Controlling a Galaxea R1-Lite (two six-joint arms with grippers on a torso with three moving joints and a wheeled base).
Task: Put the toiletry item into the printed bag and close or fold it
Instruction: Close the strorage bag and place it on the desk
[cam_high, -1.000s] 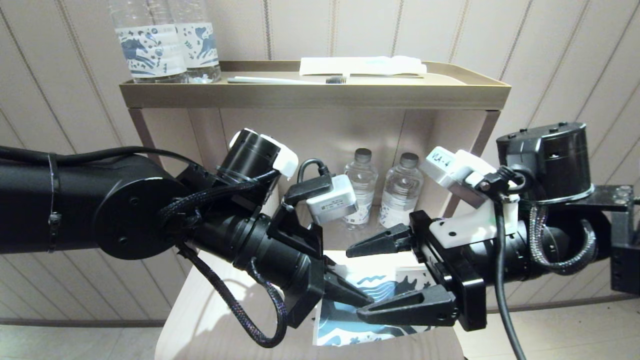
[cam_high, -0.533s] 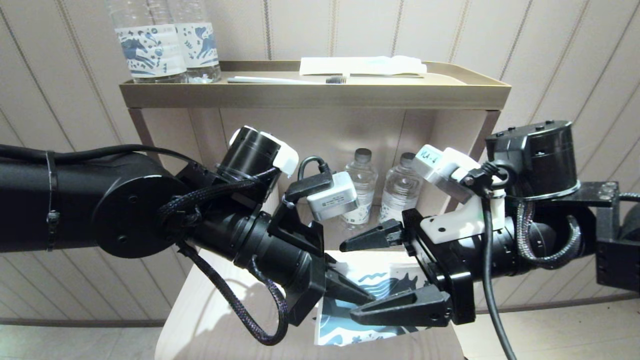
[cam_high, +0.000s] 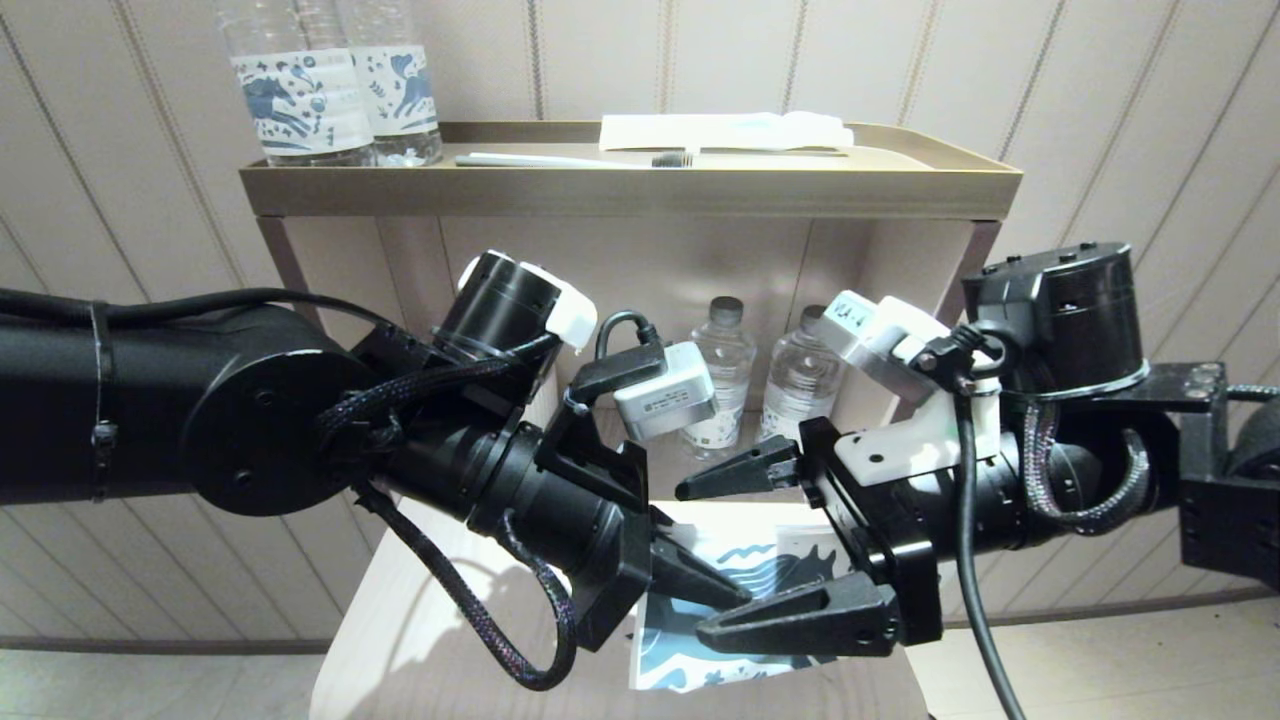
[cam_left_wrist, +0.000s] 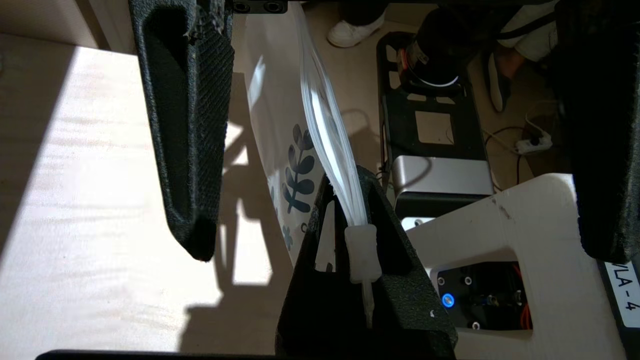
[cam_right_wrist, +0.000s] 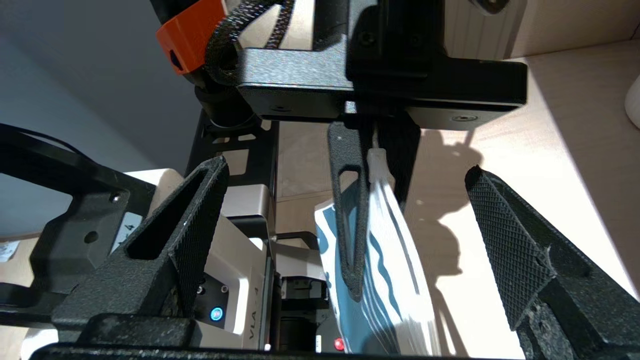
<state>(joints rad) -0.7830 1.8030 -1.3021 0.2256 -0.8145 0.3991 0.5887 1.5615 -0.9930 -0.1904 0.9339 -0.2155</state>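
Observation:
The printed bag (cam_high: 765, 585), white with blue waves and a dark horse, hangs over the light wood surface (cam_high: 420, 620). My left gripper (cam_high: 735, 595) is shut on its upper edge. In the left wrist view a ridged white strip (cam_left_wrist: 325, 125) runs along the bag's edge into the left gripper (cam_left_wrist: 347, 200). I cannot tell whether that strip is the toiletry item, which does not show on its own. My right gripper (cam_high: 690, 562) is open, one finger above and one below the left fingertips, touching nothing. In the right wrist view the bag (cam_right_wrist: 395, 280) hangs between the right gripper's (cam_right_wrist: 345, 167) spread fingers.
A tan tray shelf (cam_high: 630, 190) behind carries two horse-label bottles (cam_high: 330, 90), a toothbrush (cam_high: 570, 160) and a white packet (cam_high: 720, 130). Two small bottles (cam_high: 722, 370) stand in the recess below, just behind the right gripper. Both arms reach in from outside the shelf's side walls, in front of it.
The right gripper's fingers have spread wider and the right arm has shifted a little to the left, towards the left gripper. The left gripper and the bag have stayed put.

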